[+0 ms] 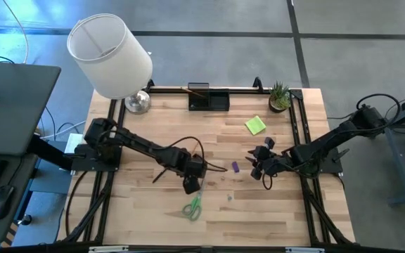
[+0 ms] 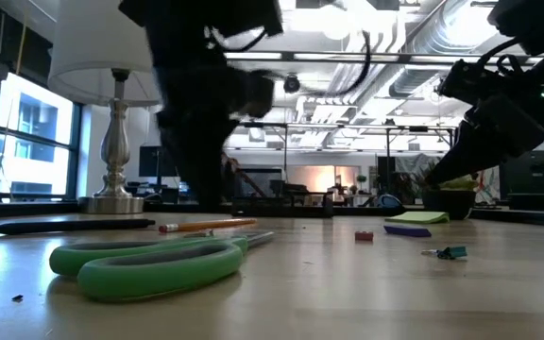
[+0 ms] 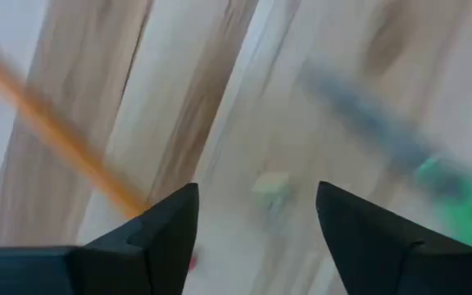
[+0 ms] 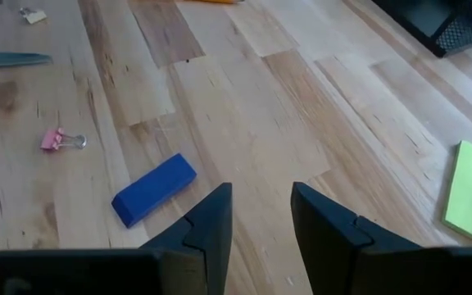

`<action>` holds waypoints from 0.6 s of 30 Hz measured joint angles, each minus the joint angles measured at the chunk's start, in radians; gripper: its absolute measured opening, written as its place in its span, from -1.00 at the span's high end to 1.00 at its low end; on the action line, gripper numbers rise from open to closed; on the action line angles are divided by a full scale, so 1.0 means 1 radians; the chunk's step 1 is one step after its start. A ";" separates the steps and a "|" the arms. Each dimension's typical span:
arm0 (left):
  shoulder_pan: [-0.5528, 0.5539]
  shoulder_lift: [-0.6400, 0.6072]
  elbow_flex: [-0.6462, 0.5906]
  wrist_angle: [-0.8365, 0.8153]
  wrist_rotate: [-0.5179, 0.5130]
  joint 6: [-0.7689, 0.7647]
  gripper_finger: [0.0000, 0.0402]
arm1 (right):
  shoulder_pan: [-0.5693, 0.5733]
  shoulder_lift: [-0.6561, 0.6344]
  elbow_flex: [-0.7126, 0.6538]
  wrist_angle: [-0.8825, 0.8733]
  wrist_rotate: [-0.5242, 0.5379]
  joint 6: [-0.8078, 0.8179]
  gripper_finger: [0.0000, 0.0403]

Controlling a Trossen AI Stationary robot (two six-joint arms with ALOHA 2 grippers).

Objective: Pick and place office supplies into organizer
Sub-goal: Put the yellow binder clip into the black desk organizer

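My left gripper (image 1: pixel 191 187) (image 3: pixel 256 192) points down over the table's middle, open, with nothing between its fingers. It stands just beyond the green-handled scissors (image 1: pixel 193 207) (image 2: pixel 149 263), which lie flat near the front edge. In the left wrist view an orange pencil (image 3: pixel 64 135) lies on the wood beside one finger, blurred. My right gripper (image 1: pixel 259 169) (image 4: pixel 260 192) hovers right of centre, open and holding nothing. A small purple block (image 1: pixel 235 167) (image 4: pixel 154 190) lies in front of it, and the lime-green sticky pad (image 1: pixel 255 125) lies farther back. The black organizer (image 1: pixel 208 98) stands at the far edge.
A white-shaded lamp (image 1: pixel 111 56) stands at the far left corner and a small potted plant (image 1: pixel 280 95) at the far right. A pink binder clip (image 4: pixel 62 139) and a dark pen (image 2: pixel 69 226) lie loose on the wood. A black frame rail (image 1: pixel 297 126) runs along the table's sides.
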 joint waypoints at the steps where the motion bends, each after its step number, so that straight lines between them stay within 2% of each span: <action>1: 0.000 0.001 -0.002 -0.012 0.000 -0.003 -0.09 | 0.000 0.000 0.000 0.000 0.004 0.001 0.41; 10: 0.002 0.039 -0.046 0.083 0.036 -0.006 0.24 | -0.001 0.000 0.000 -0.002 0.010 0.008 0.41; 18: 0.002 0.042 -0.061 0.114 0.034 -0.011 0.37 | -0.001 0.000 0.000 -0.003 0.013 0.007 0.41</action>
